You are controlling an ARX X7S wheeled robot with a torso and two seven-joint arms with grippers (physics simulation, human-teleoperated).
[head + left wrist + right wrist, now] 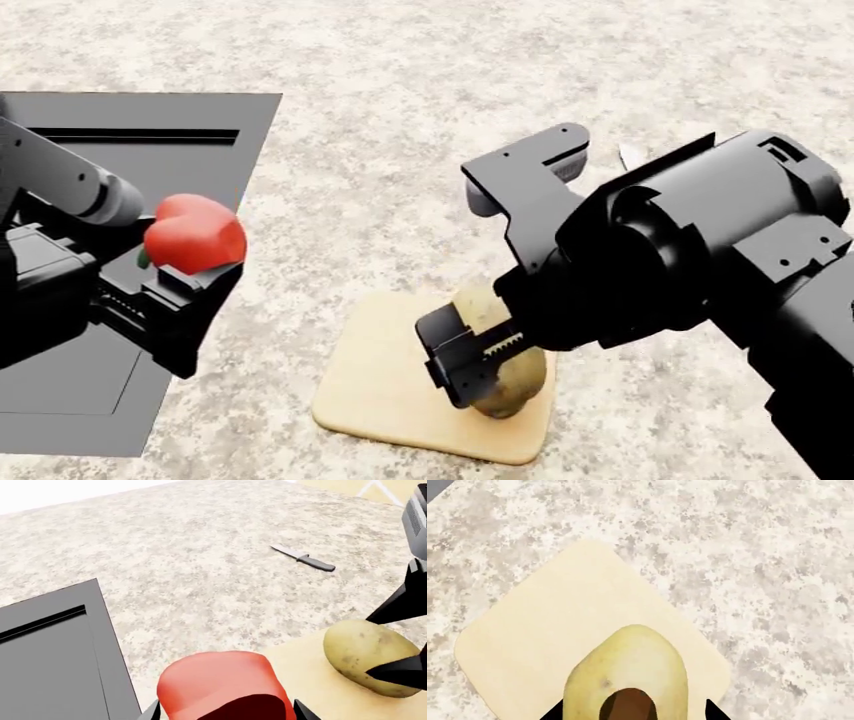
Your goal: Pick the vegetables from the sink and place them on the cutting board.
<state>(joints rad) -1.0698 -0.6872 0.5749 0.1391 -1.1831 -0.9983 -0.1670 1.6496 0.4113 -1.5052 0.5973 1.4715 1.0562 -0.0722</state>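
Note:
My left gripper (pixel 194 272) is shut on the red bell pepper (pixel 194 235) and holds it in the air over the right edge of the dark grey sink panel (pixel 134 130). In the left wrist view the pepper (pixel 220 685) fills the space between the jaws of the left gripper (pixel 223 712). The yellowish potato (pixel 517 388) stands tilted on the cream cutting board (pixel 380 400), and my right gripper (pixel 494 370) is closed around it. The right wrist view shows the potato (pixel 627 665) between the jaws of the right gripper (pixel 634 712), over the board (pixel 560 610).
A black-handled knife (pixel 303 558) lies on the speckled countertop (pixel 400 150) beyond the board. The sink panel (pixel 47 670) lies left of the board (pixel 313 680). My right arm (pixel 694 260) looms over the board's right side.

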